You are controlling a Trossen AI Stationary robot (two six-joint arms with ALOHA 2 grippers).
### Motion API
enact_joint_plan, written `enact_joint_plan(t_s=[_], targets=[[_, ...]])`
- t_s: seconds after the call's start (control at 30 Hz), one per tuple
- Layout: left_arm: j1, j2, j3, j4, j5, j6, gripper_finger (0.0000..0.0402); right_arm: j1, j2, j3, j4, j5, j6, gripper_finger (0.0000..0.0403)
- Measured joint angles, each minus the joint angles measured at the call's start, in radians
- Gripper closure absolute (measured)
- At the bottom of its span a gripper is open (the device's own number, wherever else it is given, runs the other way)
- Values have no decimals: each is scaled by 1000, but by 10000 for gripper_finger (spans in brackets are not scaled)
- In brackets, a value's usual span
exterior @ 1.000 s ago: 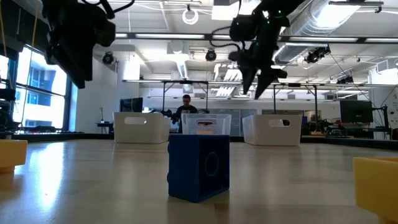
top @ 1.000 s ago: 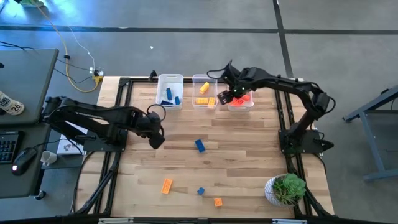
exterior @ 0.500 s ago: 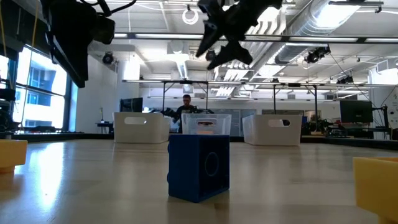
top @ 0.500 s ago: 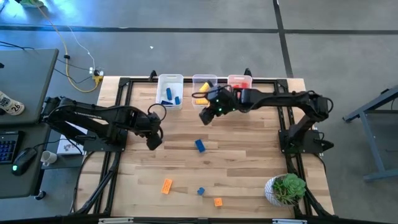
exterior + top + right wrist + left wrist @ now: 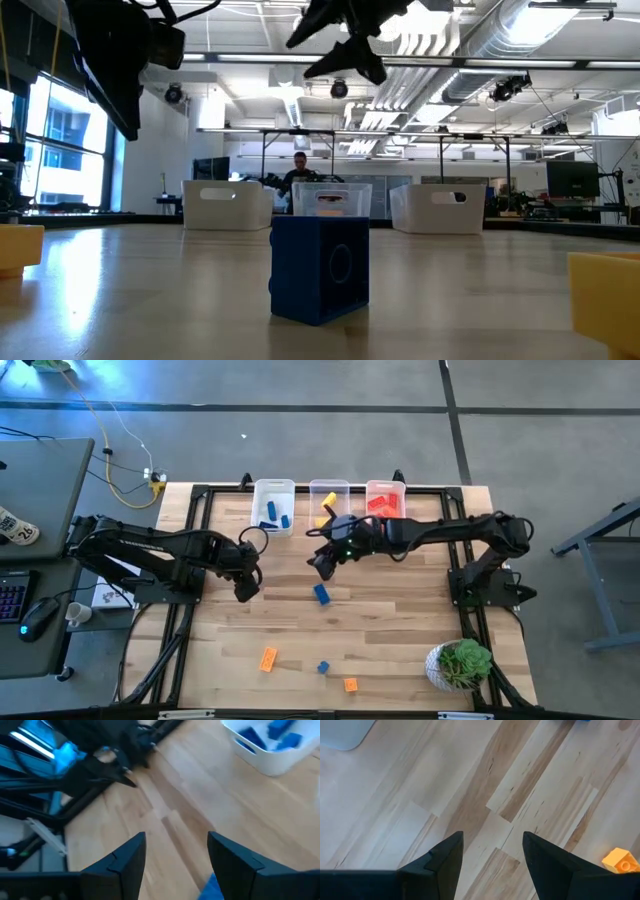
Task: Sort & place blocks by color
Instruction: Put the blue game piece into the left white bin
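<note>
A blue block stands on the table's middle. My right gripper hovers open just beyond it, high above the wood, and the block's top shows between its fingers. My left gripper hangs open to the block's left, over bare wood. Near the front edge lie an orange block, a small blue block (close up in the low view) and another orange block. One orange block shows in the left wrist view.
Three clear bins stand along the far edge: one with blue blocks, one with yellow blocks, one with red blocks. A potted plant sits at the near right corner. A person shows in the room behind the table.
My right gripper has swung from over the red bin toward the table's left and near side, past the yellow bin, to just beyond the blue block in the middle. It has tipped up from pointing steeply down to a shallower slant. Its fingers stay open. No block has moved.
</note>
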Motion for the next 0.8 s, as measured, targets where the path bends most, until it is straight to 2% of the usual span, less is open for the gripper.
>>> enact_joint_plan(t_s=[0.23,0.37,0.47,0.57,0.67,0.8], targets=[[0,0,0,0,0,4,210,36,0,6,71,0,21,205],[0,0,0,0,1,29,210,49,21,100,34,-4,9,205],[0,1,0,0,1,28,210,60,61,216,-51,13,-60,205],[0,1,0,0,2,28,210,62,114,330,-215,48,-80,205],[0,1,0,0,2,28,210,62,167,409,-368,63,-39,205],[0,1,0,0,2,27,210,62,224,445,-476,65,66,205]])
